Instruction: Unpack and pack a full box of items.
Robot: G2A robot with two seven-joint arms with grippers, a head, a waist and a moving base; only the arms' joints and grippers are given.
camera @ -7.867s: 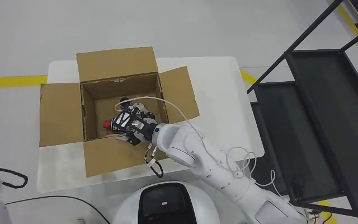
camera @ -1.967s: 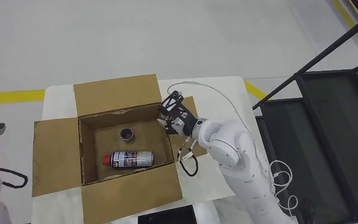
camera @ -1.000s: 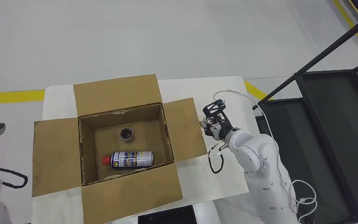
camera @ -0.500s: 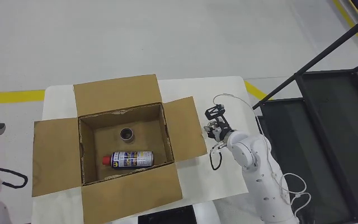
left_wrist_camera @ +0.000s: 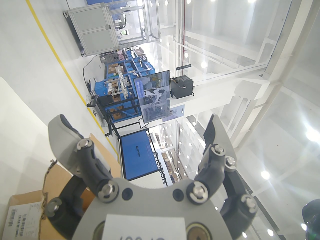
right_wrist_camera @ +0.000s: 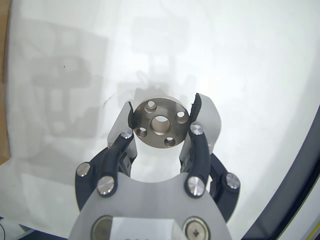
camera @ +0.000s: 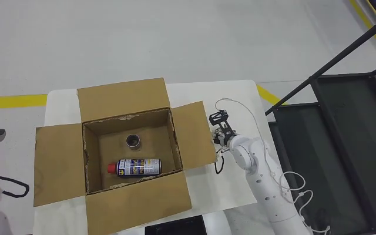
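Note:
An open cardboard box [camera: 61, 155] stands on the white table [camera: 235, 94]. Inside it lie a spray can [camera: 138, 166] with a red cap and a small round metal piece [camera: 133, 140]. My right gripper [camera: 221, 134] is over the table just right of the box's right flap. It is shut on a round metal flange [right_wrist_camera: 160, 125] with a centre bore and several bolt holes, held just above the tabletop. My left gripper [left_wrist_camera: 140, 136] is open with nothing in it, pointing up into the hall.
A dark metal shelf frame [camera: 329, 117] stands right of the table. The box's right flap [camera: 197, 134] lies close beside my right gripper. Bare tabletop [right_wrist_camera: 225, 51] stretches beyond the flange. A cardboard edge [left_wrist_camera: 37, 193] sits near my left gripper.
My right gripper rose out of the box empty, swung right over the flap to the table, then came back slightly toward the flap. The spray can stays in the box.

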